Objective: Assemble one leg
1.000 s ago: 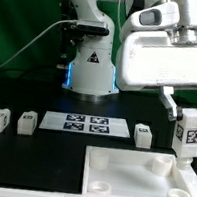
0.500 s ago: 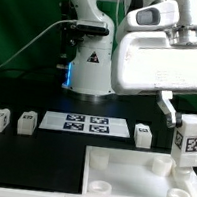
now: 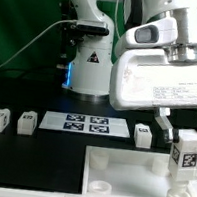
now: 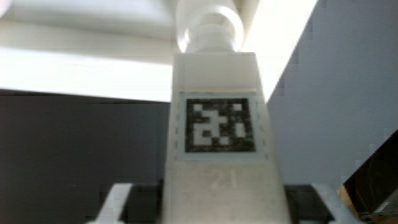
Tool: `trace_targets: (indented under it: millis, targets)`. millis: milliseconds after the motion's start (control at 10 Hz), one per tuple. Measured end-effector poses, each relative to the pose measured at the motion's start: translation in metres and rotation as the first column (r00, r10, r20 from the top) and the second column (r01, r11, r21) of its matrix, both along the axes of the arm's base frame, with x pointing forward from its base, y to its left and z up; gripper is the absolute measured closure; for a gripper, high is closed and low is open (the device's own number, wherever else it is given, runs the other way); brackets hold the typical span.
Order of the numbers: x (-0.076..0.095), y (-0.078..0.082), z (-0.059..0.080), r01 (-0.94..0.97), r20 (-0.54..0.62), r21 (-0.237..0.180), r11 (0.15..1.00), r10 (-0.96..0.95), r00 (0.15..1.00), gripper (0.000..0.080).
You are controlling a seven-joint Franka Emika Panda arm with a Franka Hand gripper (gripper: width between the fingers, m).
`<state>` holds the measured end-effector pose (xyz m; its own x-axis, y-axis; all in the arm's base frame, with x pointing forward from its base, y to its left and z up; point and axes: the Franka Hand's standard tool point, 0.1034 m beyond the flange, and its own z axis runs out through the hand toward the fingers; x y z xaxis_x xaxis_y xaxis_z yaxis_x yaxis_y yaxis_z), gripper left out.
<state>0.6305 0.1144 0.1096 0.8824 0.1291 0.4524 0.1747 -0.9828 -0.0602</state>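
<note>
Moved: I have come down since a second ago. The leg point(image 3: 187, 157) hangs lower and now overlaps the far right corner of the white tray point(image 3: 126, 177).
Claw: my claw point(image 3: 188, 137) is clenched on the leg's upper part, gripping it from both sides.
Leg: it is upright with its long axis from 12 to 6 o'clock. Its tag faces the exterior camera, and it hangs straight below my wrist.
Key relation: the corner socket point(image 3: 162, 165) shows at about 6 o'clock from the leg's lower end. In the wrist view a round rim point(image 4: 214, 30) lies straight beyond the leg point(image 4: 219, 125), so I judge us nearly in line. I cannot tell whether they touch.
Room: the nearest spare leg point(image 3: 144, 136) and the marker board point(image 3: 86, 123) lie toward 10 o'clock, well apart. The tray's right edge is near.
Next: I judge a small sideways correction, then a straight drop.
</note>
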Motion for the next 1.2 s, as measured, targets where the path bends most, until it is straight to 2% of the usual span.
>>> trace_targets:
  millis: [100,400,900,1200]
  targets:
    - [-0.002,0.001,-0.005,-0.002,-0.006,0.0,1.0,0.002,1.0,0.0506]
    - [-0.002,0.003,-0.006,-0.004,-0.002,0.001,1.0,0.004,1.0,0.0506]
    - [0.007,0.006,-0.006,0.009,0.108,0.015,1.0,-0.01,0.994,0.0506]
    - [0.008,0.005,-0.006,0.02,0.128,0.02,1.0,-0.023,0.992,0.0506]
